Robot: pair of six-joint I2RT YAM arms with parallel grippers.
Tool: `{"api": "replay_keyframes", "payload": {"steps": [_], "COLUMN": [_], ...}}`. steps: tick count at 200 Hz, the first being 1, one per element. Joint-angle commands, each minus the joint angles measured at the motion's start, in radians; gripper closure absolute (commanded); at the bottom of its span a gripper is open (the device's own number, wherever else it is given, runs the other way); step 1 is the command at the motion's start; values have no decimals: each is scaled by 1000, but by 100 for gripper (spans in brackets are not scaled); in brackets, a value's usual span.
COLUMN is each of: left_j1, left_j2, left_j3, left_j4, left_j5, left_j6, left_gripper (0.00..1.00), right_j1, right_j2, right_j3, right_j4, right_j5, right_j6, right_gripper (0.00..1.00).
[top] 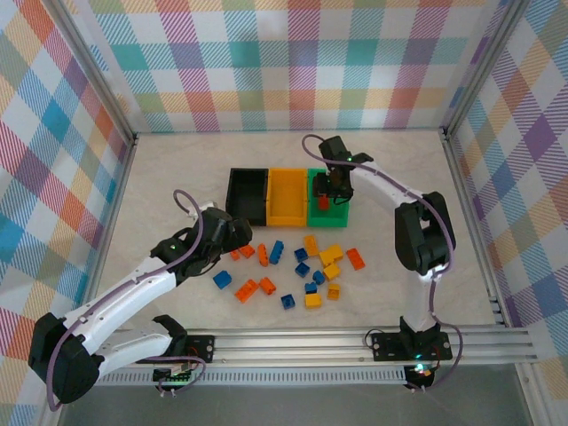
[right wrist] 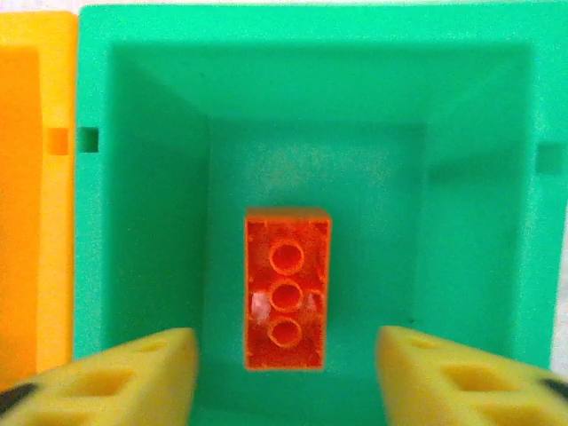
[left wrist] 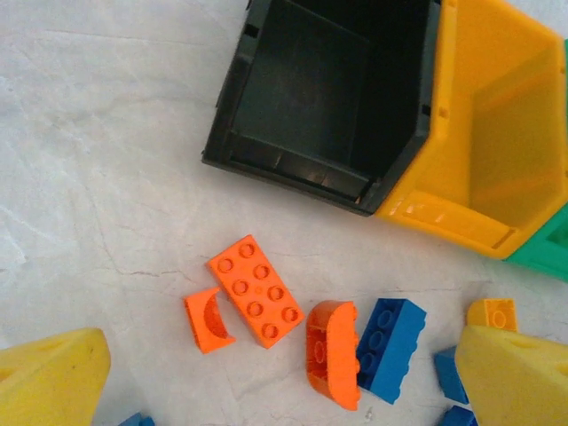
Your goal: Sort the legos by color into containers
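The right claw (right wrist: pixel 286 355) hangs over the green bin (right wrist: pixel 142 222) at the right end of the row, its fingers spread. An orange brick (right wrist: pixel 287 288) sits inside that bin, hollow side up, clear of both fingers. The left claw (left wrist: pixel 282 355) is spread wide above orange and blue legos (left wrist: pixel 257 291) just near of the black bin (left wrist: pixel 302 98). The yellow-orange bin (left wrist: pixel 497 133) stands between the other two. More legos (top: pixel 302 266) lie scattered on the worktop (top: pixel 177 169).

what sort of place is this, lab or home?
Probably a lab test cell: aluminium frame posts, plaid backdrop walls, left arm and right arm bolted to a rail.
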Motion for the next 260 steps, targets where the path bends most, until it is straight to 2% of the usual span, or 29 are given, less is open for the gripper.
{"api": "replay_keyframes", "payload": {"steps": [1, 36, 62, 80, 124, 175, 221, 245, 260], "left_j1": [18, 47, 56, 56, 57, 53, -32, -117, -140], "left_j2": [-29, -33, 6, 62, 187, 245, 254, 320, 359], "left_j3": [-13, 10, 31, 30, 19, 2, 112, 176, 188], "left_j4": [-58, -150, -239, -272, -328, -332, -360, -370, -386], "left_j5": [-13, 0, 11, 63, 177, 227, 200, 194, 205], "left_j6": [-21, -2, 18, 13, -6, -8, 26, 21, 18], "left_gripper": [0, 0, 0, 0, 5, 13, 13, 13, 13], "right_j1": [-4, -3, -1, 0, 1, 0, -1, -3, -7], "right_j2": [-1, -103, -220, -289, -404, -484, -516, -529, -532], "right_j3": [47, -8, -141, -239, -406, -490, -530, -554, -562], "right_j4": [-9, 38, 107, 155, 218, 248, 256, 267, 270], "right_j5": [3, -21, -52, -69, -78, -64, -50, -45, -45], "right_j6": [-12, -9, 17, 35, 51, 50, 46, 52, 54], "right_gripper": [32, 29, 29, 29, 29, 28, 28, 27, 27]}}
